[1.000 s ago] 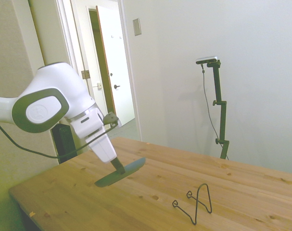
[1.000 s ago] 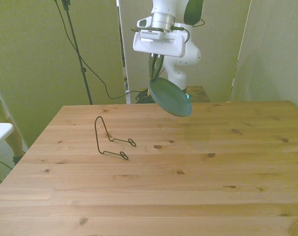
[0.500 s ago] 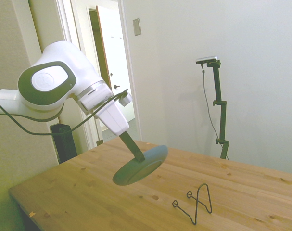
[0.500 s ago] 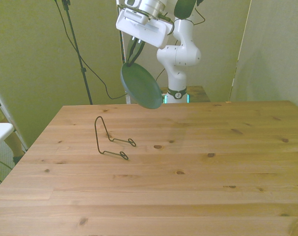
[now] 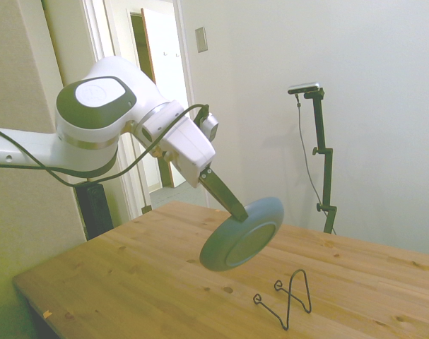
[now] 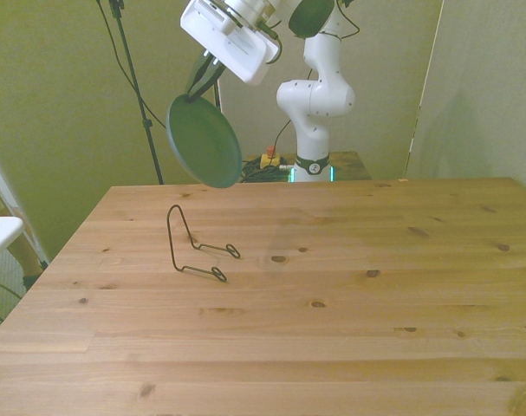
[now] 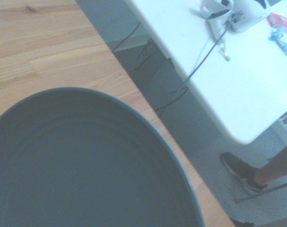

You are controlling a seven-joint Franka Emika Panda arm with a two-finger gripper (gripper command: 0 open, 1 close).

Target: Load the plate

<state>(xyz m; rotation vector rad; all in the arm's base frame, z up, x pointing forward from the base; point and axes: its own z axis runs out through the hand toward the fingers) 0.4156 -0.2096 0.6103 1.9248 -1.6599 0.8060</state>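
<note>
The grey-green plate point(image 5: 241, 234) hangs in the air above the wooden table point(image 5: 122, 282), tilted steeply on edge. My gripper point(image 5: 237, 210) is shut on its upper rim. In the front view the plate point(image 6: 204, 141) is held high toward the front view's left, with the gripper point(image 6: 197, 92) above it. A thin black wire stand point(image 6: 193, 249) sits on the table below and slightly in front of the plate. In the side view the stand point(image 5: 288, 299) is lower and to the right of the plate. The plate's inside point(image 7: 86, 165) fills much of the wrist view.
The table's edge point(image 7: 134, 90) shows in the wrist view, with floor and cables past it. A white side table point(image 7: 228, 71) with small items stands beyond, and a person's shoe point(image 7: 239, 171) is on the floor beside it. The robot's base point(image 6: 313, 95) stands behind the table.
The arm has lifted the plate from low over the table and swung it toward the front view's left. The plate has stayed tilted.
</note>
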